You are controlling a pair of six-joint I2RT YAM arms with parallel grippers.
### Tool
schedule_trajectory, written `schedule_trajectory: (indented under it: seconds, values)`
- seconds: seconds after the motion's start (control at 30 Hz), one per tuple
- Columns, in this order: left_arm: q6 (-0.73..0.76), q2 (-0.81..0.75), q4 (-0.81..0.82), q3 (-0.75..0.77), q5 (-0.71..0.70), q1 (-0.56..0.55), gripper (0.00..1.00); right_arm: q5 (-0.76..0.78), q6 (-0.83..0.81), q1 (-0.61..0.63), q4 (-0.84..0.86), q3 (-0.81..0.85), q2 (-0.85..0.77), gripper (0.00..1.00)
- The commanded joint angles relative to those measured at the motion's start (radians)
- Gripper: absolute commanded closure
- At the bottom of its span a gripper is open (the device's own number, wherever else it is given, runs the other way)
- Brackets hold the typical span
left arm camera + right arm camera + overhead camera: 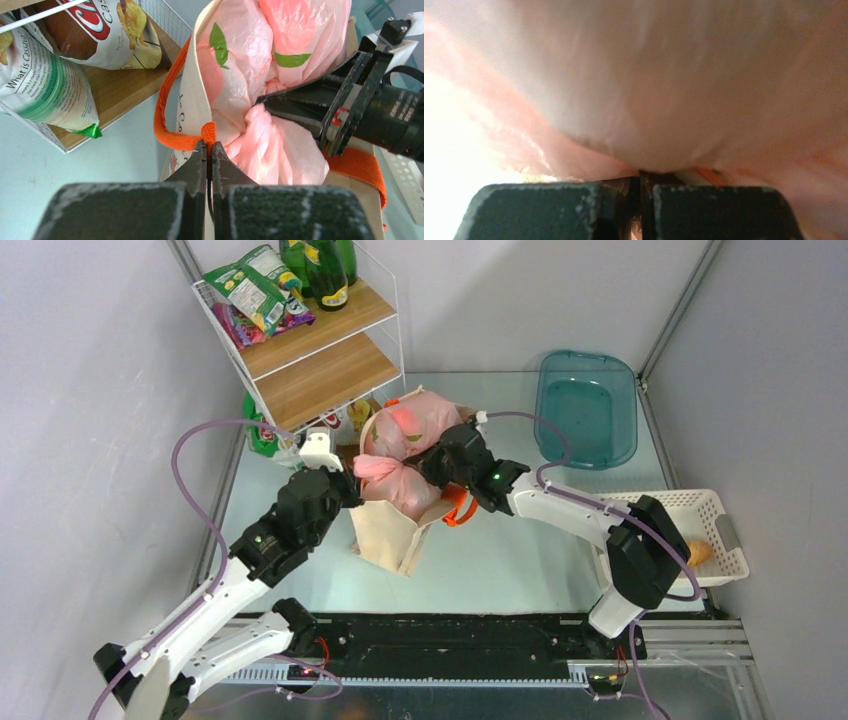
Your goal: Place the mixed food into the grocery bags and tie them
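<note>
My left claw [210,150] is clamped on the orange handle [164,117] of the tote [192,95]. In its own wrist view the fold of the strap is pinched right at the tips, low in the middle of the frame, with no gap between the fingers.

The pink bag [270,155] is stuffed inside the tote and bulges out of its mouth, filling the centre and upper right of that view. My right claw [264,101] comes in from the right edge and is closed on a bunch of the pink film. In its own wrist view the fingers meet with only a thin slit between them, and blurred pink plastic covers everything above.

From overhead, the tote stands on the counter [500,560] in the middle of the picture, with my two claws at it from left and right. One bread roll [698,553] lies in the white basket [722,502] at the right edge, well apart from the bags. The teal tray [585,405] sits at the upper right. The shelf [320,350] at the upper left holds snack bags [248,290] and bottles [325,270].
</note>
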Motion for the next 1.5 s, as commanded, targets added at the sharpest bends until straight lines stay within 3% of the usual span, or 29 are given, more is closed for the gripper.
schedule_trajectory:
  seconds: [0.0, 0.27, 0.3, 0.33, 0.37, 0.43, 0.5, 0.77, 1.0, 1.23, 1.47]
  values:
    - [0.011, -0.003, 0.043, 0.028, -0.009, 0.002, 1.0, 0.12, -0.092, 0.104, -0.198, 0.041, 0.023, 1.0]
    - [0.004, -0.025, 0.04, 0.017, -0.004, 0.005, 1.0, 0.408, -0.469, 0.233, -0.452, 0.276, -0.08, 0.97]
    - [0.001, -0.026, 0.039, 0.018, 0.0, 0.006, 1.0, 0.415, -0.535, 0.239, -0.473, 0.3, -0.082, 0.81]
    - [-0.001, -0.03, 0.038, 0.02, 0.005, 0.005, 1.0, 0.421, -0.564, 0.238, -0.504, 0.34, -0.085, 0.72]
    - [-0.001, -0.032, 0.037, 0.02, 0.008, 0.005, 1.0, 0.417, -0.627, 0.235, -0.512, 0.355, -0.088, 0.54]
    - [-0.001, -0.035, 0.034, 0.022, 0.012, 0.005, 1.0, 0.383, -0.706, 0.224, -0.512, 0.384, -0.098, 0.35]
    - [0.0, -0.034, 0.031, 0.024, 0.009, 0.005, 1.0, 0.343, -0.757, 0.204, -0.496, 0.397, -0.116, 0.29]
    - [0.0, -0.035, 0.016, 0.029, 0.009, 0.006, 1.0, 0.187, -0.897, 0.081, -0.343, 0.386, -0.15, 0.31]
    - [-0.001, -0.021, 0.015, 0.033, 0.009, 0.005, 1.0, 0.216, -0.961, 0.042, -0.35, 0.489, -0.025, 0.32]
    - [0.004, -0.019, 0.015, 0.032, 0.005, 0.005, 1.0, 0.224, -0.939, 0.045, -0.394, 0.547, 0.202, 0.39]
    - [0.009, -0.021, 0.014, 0.028, 0.001, 0.005, 1.0, 0.094, -0.812, -0.001, -0.359, 0.413, 0.288, 0.47]
